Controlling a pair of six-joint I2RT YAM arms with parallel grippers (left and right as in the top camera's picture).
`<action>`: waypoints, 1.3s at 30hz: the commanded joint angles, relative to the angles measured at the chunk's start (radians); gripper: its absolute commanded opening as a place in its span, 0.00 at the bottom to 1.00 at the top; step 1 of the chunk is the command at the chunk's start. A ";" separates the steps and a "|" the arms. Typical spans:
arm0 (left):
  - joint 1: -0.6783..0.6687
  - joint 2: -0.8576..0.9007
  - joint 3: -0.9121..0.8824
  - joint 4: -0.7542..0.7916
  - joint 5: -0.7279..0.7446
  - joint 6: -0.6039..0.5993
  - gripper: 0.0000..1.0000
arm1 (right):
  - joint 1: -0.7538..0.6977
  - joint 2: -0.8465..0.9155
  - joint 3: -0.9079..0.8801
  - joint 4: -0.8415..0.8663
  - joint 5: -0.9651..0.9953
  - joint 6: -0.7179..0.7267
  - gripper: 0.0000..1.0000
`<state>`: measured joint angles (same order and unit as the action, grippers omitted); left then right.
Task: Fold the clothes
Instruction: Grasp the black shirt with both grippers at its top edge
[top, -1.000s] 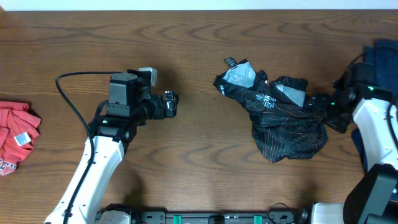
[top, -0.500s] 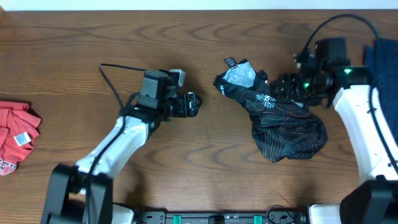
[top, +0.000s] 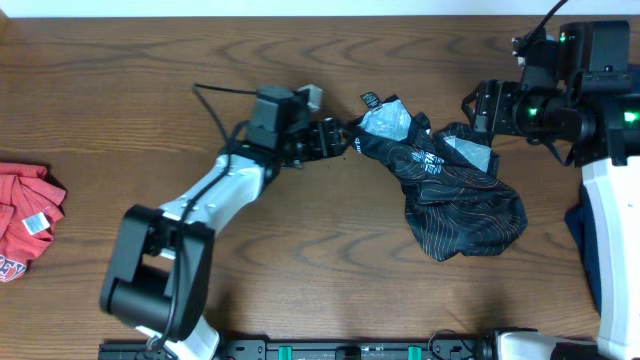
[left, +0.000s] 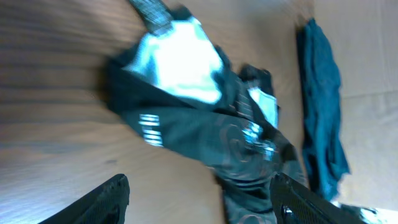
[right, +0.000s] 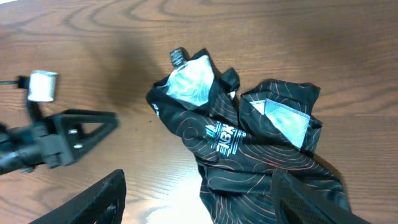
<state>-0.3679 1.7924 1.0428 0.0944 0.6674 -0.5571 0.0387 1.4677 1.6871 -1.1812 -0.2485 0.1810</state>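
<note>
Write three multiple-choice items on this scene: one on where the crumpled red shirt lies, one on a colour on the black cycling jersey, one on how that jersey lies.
1. Where on the brown wooden table does the soft red shirt lie?
A. at the left edge
B. at the right edge
C. on top of the jersey

2. What colour are the thin contour lines on the black cycling jersey?
A. green
B. orange
C. blue

3. How does the jersey lie?
A. folded into a neat rectangle
B. spread out flat
C. crumpled in a heap

Answers:
1 A: the overhead view shows it at the table's left edge, well apart from the jersey.
2 B: the right wrist view shows the lines as orange.
3 C: it is bunched up, with pale inner fabric turned outward.
</note>
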 joint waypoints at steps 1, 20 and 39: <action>-0.068 0.046 0.055 0.002 0.047 -0.085 0.74 | 0.040 -0.005 0.015 -0.010 0.014 -0.015 0.72; -0.147 0.307 0.205 0.002 0.021 -0.381 0.69 | 0.229 -0.113 0.015 -0.050 0.173 -0.017 0.78; -0.035 0.247 0.414 -0.008 0.171 -0.289 0.06 | 0.229 -0.135 0.015 -0.111 0.208 -0.022 0.20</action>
<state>-0.4458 2.1281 1.4002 0.0925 0.7681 -0.9001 0.2615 1.3350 1.6882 -1.2938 -0.0555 0.1692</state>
